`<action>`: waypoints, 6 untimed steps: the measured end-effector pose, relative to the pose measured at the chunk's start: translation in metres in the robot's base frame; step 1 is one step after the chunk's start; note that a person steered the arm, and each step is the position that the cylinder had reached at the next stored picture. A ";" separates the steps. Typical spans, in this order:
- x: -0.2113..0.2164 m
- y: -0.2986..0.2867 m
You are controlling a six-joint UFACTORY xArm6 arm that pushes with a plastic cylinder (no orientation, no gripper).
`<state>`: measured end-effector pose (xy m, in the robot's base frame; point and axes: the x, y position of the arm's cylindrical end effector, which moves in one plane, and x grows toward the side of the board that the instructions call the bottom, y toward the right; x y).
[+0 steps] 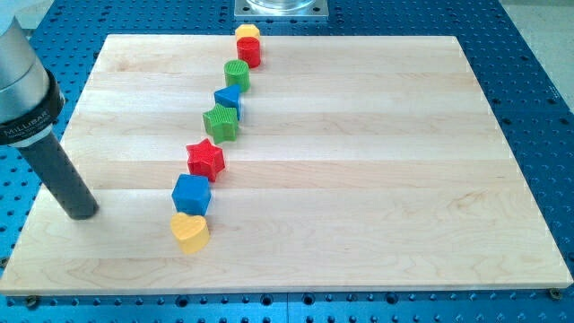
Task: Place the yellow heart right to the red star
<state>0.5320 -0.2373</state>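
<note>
The yellow heart (189, 231) lies low on the wooden board (377, 179), at the bottom end of a slanted row of blocks. The red star (205, 159) sits above it, with a blue cube (191, 194) between the two. My tip (81, 212) rests on the board at the view's left, well to the left of the yellow heart and the blue cube, touching no block.
The row goes on toward the view's top: a green star (221, 122), a blue triangle (229, 99), a green cylinder (237, 74), a red cylinder (249, 51) and a yellow block (247, 32). A metal base (282, 8) sits beyond the top edge.
</note>
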 end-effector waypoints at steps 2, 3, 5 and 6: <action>0.006 0.002; 0.035 0.056; 0.057 0.126; 0.049 0.124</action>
